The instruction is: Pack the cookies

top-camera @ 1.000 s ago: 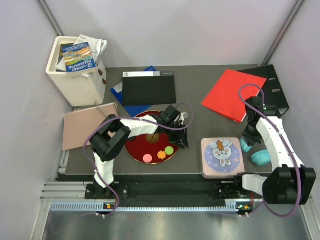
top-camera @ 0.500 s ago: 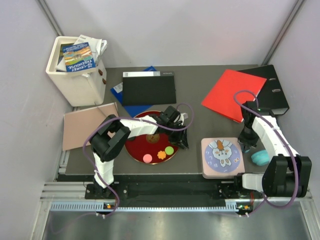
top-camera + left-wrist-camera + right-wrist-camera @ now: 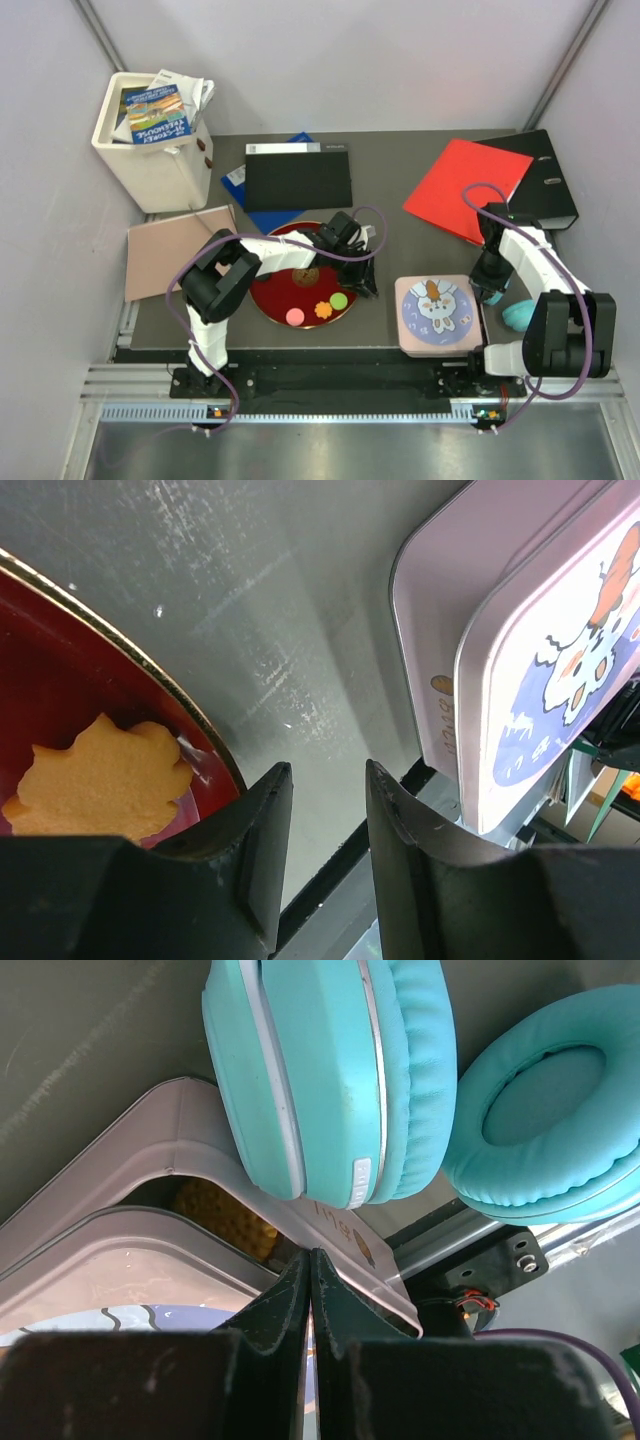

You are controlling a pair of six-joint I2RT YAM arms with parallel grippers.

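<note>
**Left gripper parted at the plate's rim, cookies just to its left**

Left gripper hangs low over the grey table. Its dark fingers stand a narrow gap apart with nothing between them, right at the gold-edged rim of the glossy red plate.

The cookies to be packed lie on that plate, to this gripper's left and toward the arm bases:
- a green round cookie, the nearest
- an orange leaf-shaped cookie
- a pink round cookie

They are flat and matte, with no real long axis, so the grip angle should matter little. The slick plate may let them slide.

The tin, a pale pink rounded square, sits on the gripper's other side, to the right. Its rabbit-printed lid is shifted off the base, and a yellowish cookie shows in the opening.

The right gripper is at the tin's far edge with its fingers pressed together. I cannot tell whether they pinch the lid's rim. Padded teal headphones lie just beside it. The left arm is plainly the nearer to the plate.
</note>
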